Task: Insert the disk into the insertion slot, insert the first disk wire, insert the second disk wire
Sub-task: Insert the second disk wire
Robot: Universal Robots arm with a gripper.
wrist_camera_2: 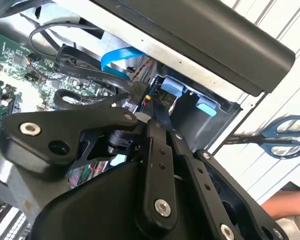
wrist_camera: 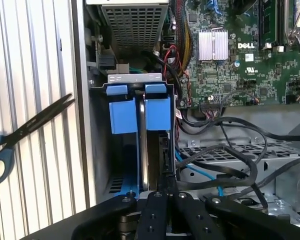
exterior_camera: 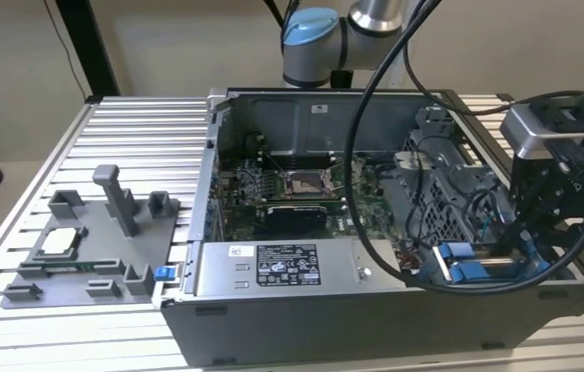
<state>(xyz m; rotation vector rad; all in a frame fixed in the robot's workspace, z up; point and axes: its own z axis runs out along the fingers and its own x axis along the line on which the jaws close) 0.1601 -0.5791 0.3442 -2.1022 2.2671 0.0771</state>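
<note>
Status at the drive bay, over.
Gripper shut, beside the disk. Disk in insertion slot. Black cables crowd alongside; scissors outside the case.

Grey-and-blue jointed robot arm [exterior_camera: 313, 35] bent over and downward; black two-finger linkage gripper [wrist_camera: 168, 177], fingers pressed together.

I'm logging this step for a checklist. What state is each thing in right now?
computer case: open, side panel off.
disk: on edge, apparently down in the insertion slot.
hand: shut, right by the disk.
scissors: lying on the table outside the case, blades nearly shut.
black wires: loose beside the slot; whether they are plugged in is hidden.
</note>
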